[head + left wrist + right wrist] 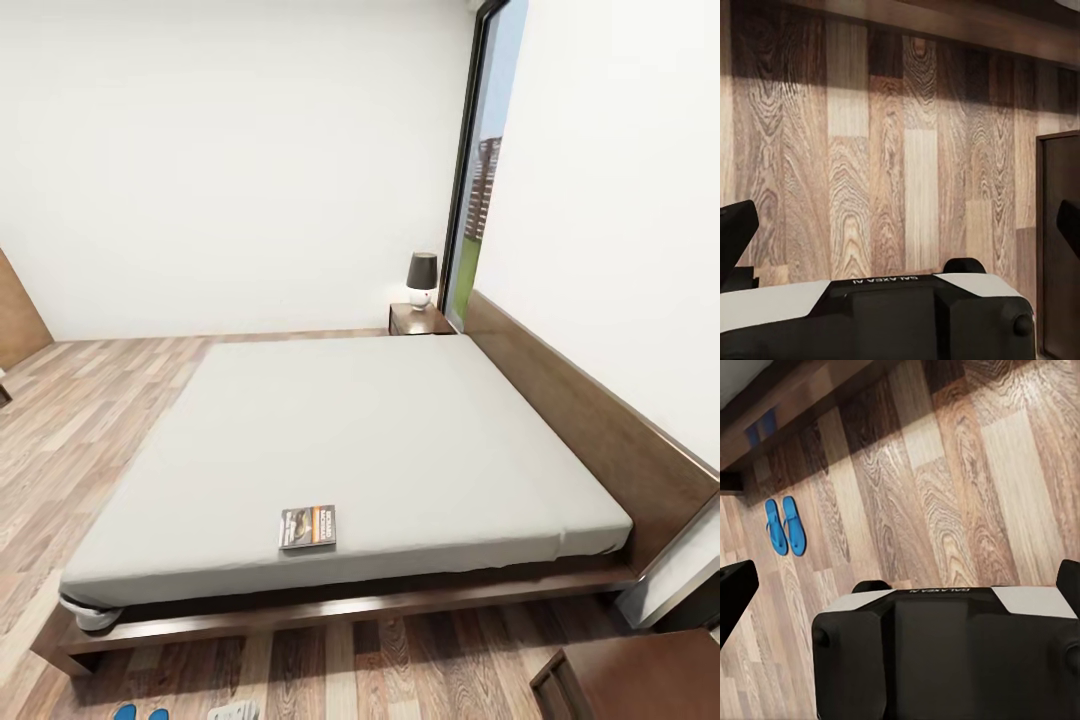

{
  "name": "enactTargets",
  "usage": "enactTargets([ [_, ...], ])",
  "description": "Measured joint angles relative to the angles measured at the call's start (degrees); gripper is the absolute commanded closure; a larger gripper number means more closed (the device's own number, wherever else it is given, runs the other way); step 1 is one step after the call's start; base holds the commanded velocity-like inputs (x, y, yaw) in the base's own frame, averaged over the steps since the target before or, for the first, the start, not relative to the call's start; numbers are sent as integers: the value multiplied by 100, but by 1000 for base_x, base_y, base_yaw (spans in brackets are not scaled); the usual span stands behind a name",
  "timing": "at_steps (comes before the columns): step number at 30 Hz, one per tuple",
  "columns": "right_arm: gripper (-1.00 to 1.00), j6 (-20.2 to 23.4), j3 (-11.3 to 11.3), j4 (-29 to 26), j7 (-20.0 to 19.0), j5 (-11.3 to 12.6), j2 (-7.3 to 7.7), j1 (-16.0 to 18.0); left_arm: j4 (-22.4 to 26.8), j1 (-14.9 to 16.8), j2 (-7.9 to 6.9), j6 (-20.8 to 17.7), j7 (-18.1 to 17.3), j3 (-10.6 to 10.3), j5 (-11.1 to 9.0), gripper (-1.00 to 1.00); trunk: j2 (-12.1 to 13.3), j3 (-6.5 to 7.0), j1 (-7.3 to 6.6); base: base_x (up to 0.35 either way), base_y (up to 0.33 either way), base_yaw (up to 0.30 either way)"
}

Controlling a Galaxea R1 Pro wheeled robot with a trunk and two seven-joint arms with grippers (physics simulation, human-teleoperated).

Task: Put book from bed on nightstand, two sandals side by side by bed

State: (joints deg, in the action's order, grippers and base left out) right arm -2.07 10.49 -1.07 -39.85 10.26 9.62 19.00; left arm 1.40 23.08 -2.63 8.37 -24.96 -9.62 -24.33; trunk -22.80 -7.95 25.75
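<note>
Head view: one bed (380, 440) with a pale grey mattress cover fills the centre of the frame. One book (308, 526) lies flat on the cover at lower centre, near the mattress edge; its cover lettering is too small to read. Two nightstands are visible: one (418, 319) at upper centre right beyond the bed, carrying one dark-shaded lamp (422, 279), and one (640, 680) at the lower right corner. Two sandals (140, 713) show as blue tips at the bottom edge, lower left.

Right wrist view: the two sandals (784, 525) lie side by side, touching or nearly so, on the plank floor (945, 495) at mid left, near the bed frame. The right gripper (904, 585) points at the floor with its fingers spread wide and nothing between them.

Left wrist view: the left gripper (907, 229) is likewise spread wide and empty over the floor, beside the nightstand (1059, 247). Mirrored lettering on the wrist housing (881, 279) is not clearly legible.
</note>
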Motion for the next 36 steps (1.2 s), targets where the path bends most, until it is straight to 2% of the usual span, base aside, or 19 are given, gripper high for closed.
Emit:
enactTargets([
  [36, -100, 0, 1, 0, -6, 0, 1, -1, -2, -1, 0, 0, 0, 0, 0, -100, 0, 321, 0, 0, 0, 0],
])
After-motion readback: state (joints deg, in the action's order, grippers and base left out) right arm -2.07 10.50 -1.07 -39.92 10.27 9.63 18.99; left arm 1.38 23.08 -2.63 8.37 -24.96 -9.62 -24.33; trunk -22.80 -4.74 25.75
